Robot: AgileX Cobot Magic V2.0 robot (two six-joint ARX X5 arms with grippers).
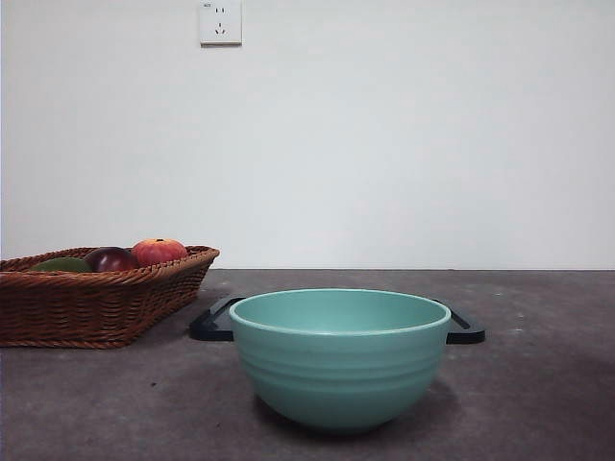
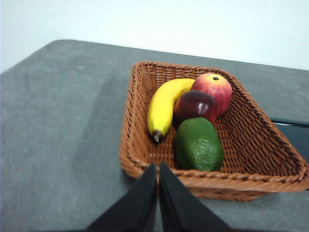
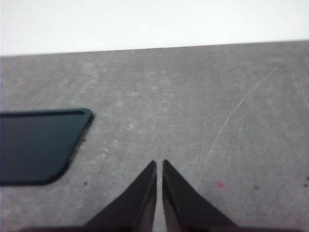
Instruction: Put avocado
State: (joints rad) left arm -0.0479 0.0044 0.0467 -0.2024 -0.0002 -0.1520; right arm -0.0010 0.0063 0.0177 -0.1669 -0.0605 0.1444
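Note:
The avocado (image 2: 198, 145) is dark green and egg-shaped and lies in a brown wicker basket (image 2: 140, 150), beside a dark maroon fruit (image 2: 195, 105), an orange-red fruit (image 2: 212, 87) and a banana (image 2: 164, 104). In the front view only the avocado's top (image 1: 62, 264) shows over the basket rim (image 1: 96, 279) at the left. My left gripper (image 2: 158, 166) is shut and empty, hanging above the table just outside the basket's near rim. My right gripper (image 3: 159, 163) is shut and empty over bare table. Neither arm shows in the front view.
A teal bowl (image 1: 339, 355) stands at the front middle of the grey table. Behind it lies a flat dark tray (image 1: 211, 322), whose corner also shows in the right wrist view (image 3: 38, 145). A white wall with a socket (image 1: 220, 22) is behind.

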